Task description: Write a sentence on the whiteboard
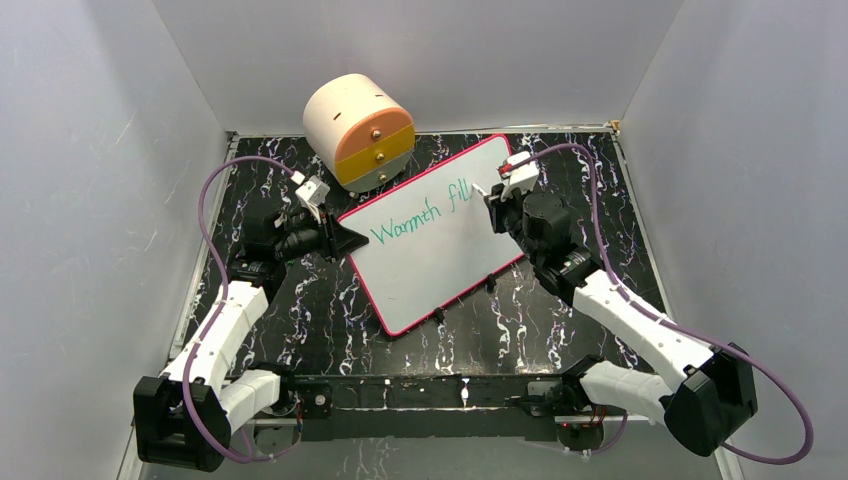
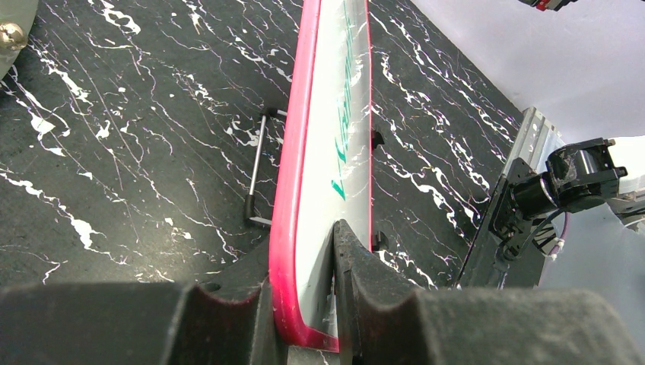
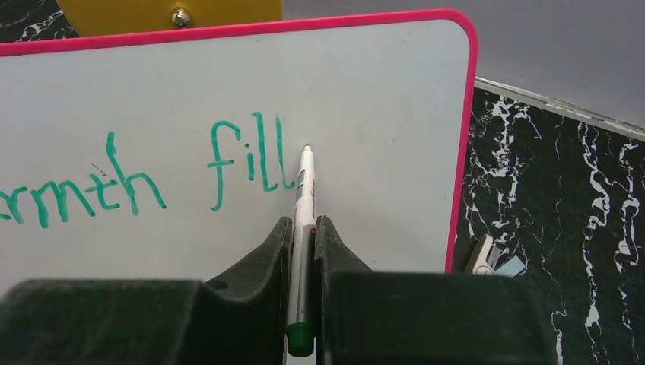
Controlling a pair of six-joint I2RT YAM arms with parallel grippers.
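Right wrist, slim marker point(image 3: 304, 205), glossy round-cornered whiteboard point(image 3: 380, 99)

Plain white walls point(image 1: 100, 150), black white-veined marble tabletop point(image 1: 330, 330), even light

Even white light falls from overhead, leaving the pale walls point(image 1: 90, 200) bright and only faint shadows on the black, white-veined marble-patterned surface point(image 1: 330, 320). The large flat white whiteboard with a red-pink rim point(image 1: 440, 270) is lit uniformly, and its green handwritten marker words point(image 3: 251, 163) read crisp. Close to each wrist lens, the left hand point(image 2: 300, 251) and right hand point(image 3: 303, 222) blur into grainy dark masses, though the white marker pen point(image 3: 305, 186) looks sharp.
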